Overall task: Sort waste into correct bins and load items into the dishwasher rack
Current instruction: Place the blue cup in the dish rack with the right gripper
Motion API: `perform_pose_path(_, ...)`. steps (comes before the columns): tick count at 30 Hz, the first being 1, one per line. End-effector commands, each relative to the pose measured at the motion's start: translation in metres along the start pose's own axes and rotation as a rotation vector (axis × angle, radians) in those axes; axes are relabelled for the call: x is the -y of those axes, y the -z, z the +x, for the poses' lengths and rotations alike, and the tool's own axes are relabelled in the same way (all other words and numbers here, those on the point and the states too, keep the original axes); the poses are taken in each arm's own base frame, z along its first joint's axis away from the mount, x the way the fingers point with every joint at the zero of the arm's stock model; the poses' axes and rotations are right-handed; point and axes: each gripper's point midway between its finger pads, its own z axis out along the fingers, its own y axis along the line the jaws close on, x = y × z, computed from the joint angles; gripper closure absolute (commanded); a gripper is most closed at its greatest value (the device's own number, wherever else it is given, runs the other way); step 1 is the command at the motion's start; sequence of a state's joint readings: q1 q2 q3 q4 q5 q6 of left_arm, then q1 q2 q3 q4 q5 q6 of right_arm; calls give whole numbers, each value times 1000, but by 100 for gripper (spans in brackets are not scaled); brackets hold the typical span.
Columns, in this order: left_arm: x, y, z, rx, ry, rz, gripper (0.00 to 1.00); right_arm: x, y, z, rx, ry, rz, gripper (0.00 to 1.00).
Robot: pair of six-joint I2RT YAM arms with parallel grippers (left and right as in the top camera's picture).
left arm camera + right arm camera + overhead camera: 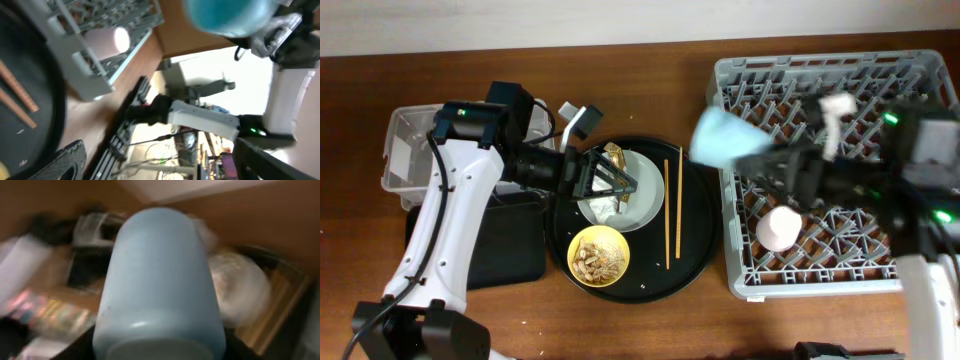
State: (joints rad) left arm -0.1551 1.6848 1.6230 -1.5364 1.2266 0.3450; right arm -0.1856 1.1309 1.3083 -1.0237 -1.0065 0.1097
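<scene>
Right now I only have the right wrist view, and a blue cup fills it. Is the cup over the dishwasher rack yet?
Observer: Only just. From overhead, the blue cup, held in the right claw, hangs at the left rim of the dishwasher rack.
Operator: Is anything in the rack near there?
Observer: A pink cup sits among the pegs in the rack's left half, apart from the blue cup.
Operator: And the left arm?
Observer: The left claw is open above the plate on the round black tray.
</scene>
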Motion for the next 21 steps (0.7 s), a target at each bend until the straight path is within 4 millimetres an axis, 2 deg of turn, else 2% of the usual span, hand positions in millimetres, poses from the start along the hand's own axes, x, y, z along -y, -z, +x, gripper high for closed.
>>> perform_pose_path(1,-12,1,2,-18,-28,-75,5,128,91,26,102,-303,807,51)
perform_pose_path(2,-12,1,1,-16,-31,-75,4,156,128,45,104,-421,1038,51)
perform_pose_path(3,-12,1,1,-15,-36,-76,3,165,143,54,113,-499,1129,51)
perform_pose_path(4,-12,1,-1,-11,-46,-77,3,173,148,59,107,-555,1159,51)
perform_pose_path(7,-13,1,-2,-9,-51,-78,2,203,144,68,4,-649,1211,51)
perform_pose_path(12,-13,1,-2,-9,-51,-78,2,249,116,89,-205,-788,1181,49)
perform_pose_path(14,-13,1,-2,-9,-51,-78,2,254,109,91,-226,-807,1158,28)
perform_pose_path(18,-13,1,-2,-9,-51,-78,1,241,114,72,-173,-763,1136,1)
perform_pose_path(19,-13,1,-2,-9,-51,-78,1,232,114,63,-150,-741,1102,1)
perform_pose_path(21,-17,2,0,-17,-51,-101,2,203,111,42,-105,-648,1000,6)
